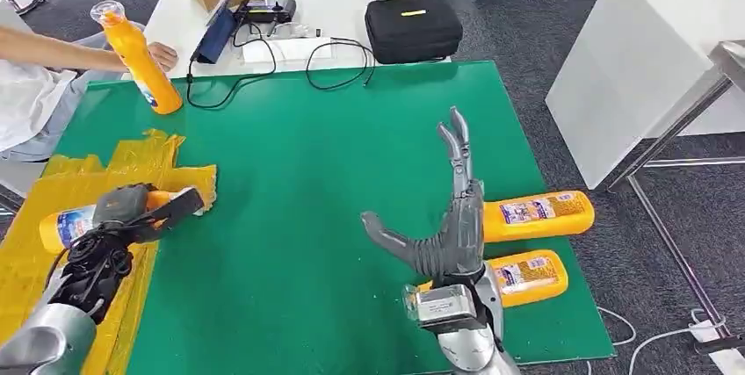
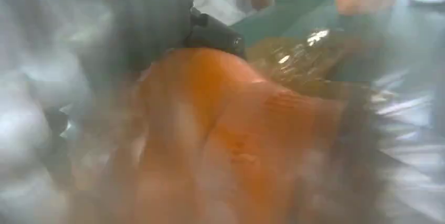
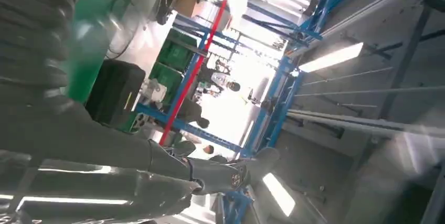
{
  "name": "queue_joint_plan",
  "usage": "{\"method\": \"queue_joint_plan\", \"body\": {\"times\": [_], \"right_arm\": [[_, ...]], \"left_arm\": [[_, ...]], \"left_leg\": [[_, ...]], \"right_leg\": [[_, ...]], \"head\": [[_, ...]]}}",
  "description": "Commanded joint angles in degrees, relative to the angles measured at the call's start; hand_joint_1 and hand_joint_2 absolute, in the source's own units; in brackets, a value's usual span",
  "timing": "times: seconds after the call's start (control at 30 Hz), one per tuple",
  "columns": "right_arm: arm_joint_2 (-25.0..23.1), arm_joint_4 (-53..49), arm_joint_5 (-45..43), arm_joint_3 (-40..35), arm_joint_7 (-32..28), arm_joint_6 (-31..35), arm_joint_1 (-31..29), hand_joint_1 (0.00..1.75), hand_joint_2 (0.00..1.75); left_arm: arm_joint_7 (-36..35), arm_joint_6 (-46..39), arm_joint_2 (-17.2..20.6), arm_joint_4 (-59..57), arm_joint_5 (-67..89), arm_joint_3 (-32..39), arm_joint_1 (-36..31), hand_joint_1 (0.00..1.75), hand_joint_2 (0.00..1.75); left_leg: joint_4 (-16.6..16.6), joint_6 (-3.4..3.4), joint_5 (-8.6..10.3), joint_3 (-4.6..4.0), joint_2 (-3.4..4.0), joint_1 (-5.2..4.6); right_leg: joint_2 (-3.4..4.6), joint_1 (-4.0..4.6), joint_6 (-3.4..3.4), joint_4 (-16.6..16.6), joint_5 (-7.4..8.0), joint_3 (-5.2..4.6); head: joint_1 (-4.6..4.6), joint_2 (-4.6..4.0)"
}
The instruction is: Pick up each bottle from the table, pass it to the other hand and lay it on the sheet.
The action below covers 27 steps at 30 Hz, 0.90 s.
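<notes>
the orange bottle point(image 1: 75, 221) lies on its side in my left hand point(image 1: 132, 208), fingers wrapped round its middle, over the yellow sheet point(image 1: 132, 160). the left wrist view confirms orange plastic close under my palm, though heavily blurred. i judge it a rigid plastic body, moderately heavy if full, with a glossy label that may slip; hold at the waist, clear of the label, and lower it flat so it does not roll.

my right hand point(image 1: 448, 217) stands over the green table point(image 1: 290, 173), fingers spread and straight, holding nothing. just to the right of its palm and wrist lie two more orange bottles point(image 1: 536, 212) on their sides, one beside the other, near the table's right edge; a careless nudge could roll them off.

well ahead of my left fingers a person's hand point(image 1: 162, 54) steadies an upright bottle point(image 1: 141, 63) at the far left corner. between my two hands there is open green surface for passing. the sheet is crumpled and may snag fingertips.
</notes>
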State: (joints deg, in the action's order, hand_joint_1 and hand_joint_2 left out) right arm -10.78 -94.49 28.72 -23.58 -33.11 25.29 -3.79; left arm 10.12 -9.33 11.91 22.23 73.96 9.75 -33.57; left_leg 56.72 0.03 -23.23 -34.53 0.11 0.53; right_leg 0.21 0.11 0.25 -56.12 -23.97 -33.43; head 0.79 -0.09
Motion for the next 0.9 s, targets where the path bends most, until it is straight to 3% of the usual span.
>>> {"method": "queue_joint_plan", "body": {"times": [0.03, 0.33, 0.7, 0.83, 0.9], "right_arm": [[0.65, 4.81, -0.38, 0.48, 0.02, -0.31, -3.33, 0.0, 1.75], [0.38, 5.2, -0.27, 0.76, 0.18, -0.01, -3.43, 0.0, 1.75], [0.11, 5.92, 0.13, 1.02, 0.83, 0.22, -3.47, 0.0, 1.75], [0.01, 5.04, 0.92, 1.31, 1.85, 0.53, -2.47, 0.0, 1.75], [0.04, 4.54, 1.44, 1.48, 2.18, 0.75, -1.7, 0.0, 1.75]], "left_arm": [[-1.73, 2.24, 0.16, -5.9, -0.03, 3.99, 0.62, 0.0, 1.75], [-4.82, 2.97, -0.1, -6.14, 0.34, 4.44, 1.1, 0.0, 1.75], [-3.72, -0.5, -1.58, -5.18, -0.36, 5.92, 2.05, 0.0, 1.75], [-0.57, -10.35, -4.1, -3.11, -3.19, 9.23, 1.01, 0.0, 1.75], [5.21, -11.55, -6.22, -0.69, -9.51, 13.37, 0.1, 0.0, 1.75]], "left_leg": [[-0.07, 0.0, -0.08, 0.32, 0.17, 0.02], [-0.08, 0.0, -0.04, 0.43, 0.09, -0.03], [-0.11, 0.01, -0.05, 0.65, 0.1, -0.01], [-0.08, 0.02, -0.03, 0.6, -0.05, -0.01], [-0.04, 0.03, -0.01, 0.53, -0.19, 0.03]], "right_leg": [[0.16, 0.02, 0.05, 0.1, -0.01, 0.28], [0.09, -0.02, 0.03, 0.05, -0.02, 0.41], [0.1, -0.01, 0.04, 0.1, -0.01, 0.61], [-0.05, -0.01, 0.05, 0.09, -0.04, 0.6], [-0.18, 0.03, 0.06, 0.09, -0.04, 0.58]], "head": [[-0.02, 0.0], [-0.02, 0.0], [-0.02, 0.0], [-0.02, -0.02], [-0.02, 0.0]]}}
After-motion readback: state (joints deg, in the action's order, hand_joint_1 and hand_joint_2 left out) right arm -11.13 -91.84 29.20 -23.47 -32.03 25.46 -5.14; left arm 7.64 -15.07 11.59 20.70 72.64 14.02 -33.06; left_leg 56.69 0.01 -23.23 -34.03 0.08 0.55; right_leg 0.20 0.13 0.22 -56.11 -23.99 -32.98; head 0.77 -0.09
